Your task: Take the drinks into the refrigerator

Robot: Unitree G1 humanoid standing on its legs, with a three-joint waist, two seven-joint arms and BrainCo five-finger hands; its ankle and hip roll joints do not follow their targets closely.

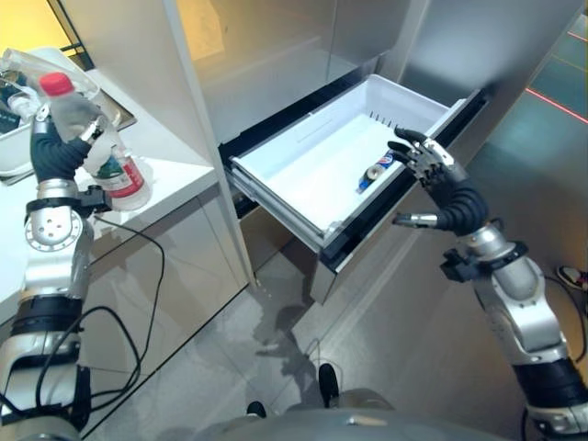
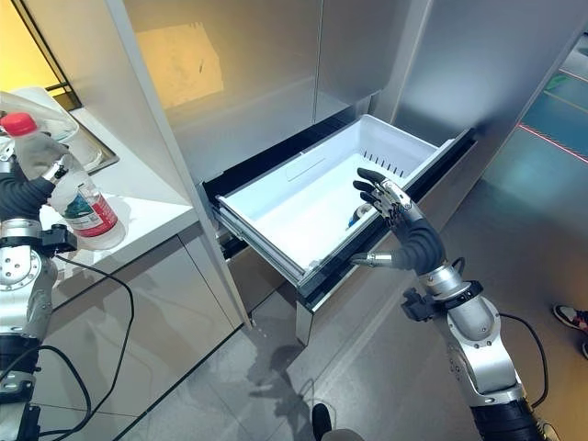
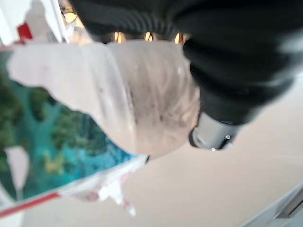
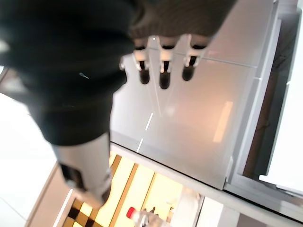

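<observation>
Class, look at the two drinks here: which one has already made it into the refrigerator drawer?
The blue can, lying inside the open white drawer near the right hand. The red-capped bottle is at the counter, gripped by the left hand.

Counter [image 1: 175, 175] at left with bottle [image 1: 87, 138] on it, open drawer [image 1: 303, 170] to its right, can [image 1: 375, 174] lying inside near the drawer's right end

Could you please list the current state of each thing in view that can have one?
Refrigerator drawer: pulled open.
Can: lying inside the drawer.
Bottle: capped, upright, held over the counter.
Left hand: shut on the bottle.
Right hand: open, empty, above the drawer's front edge.
</observation>
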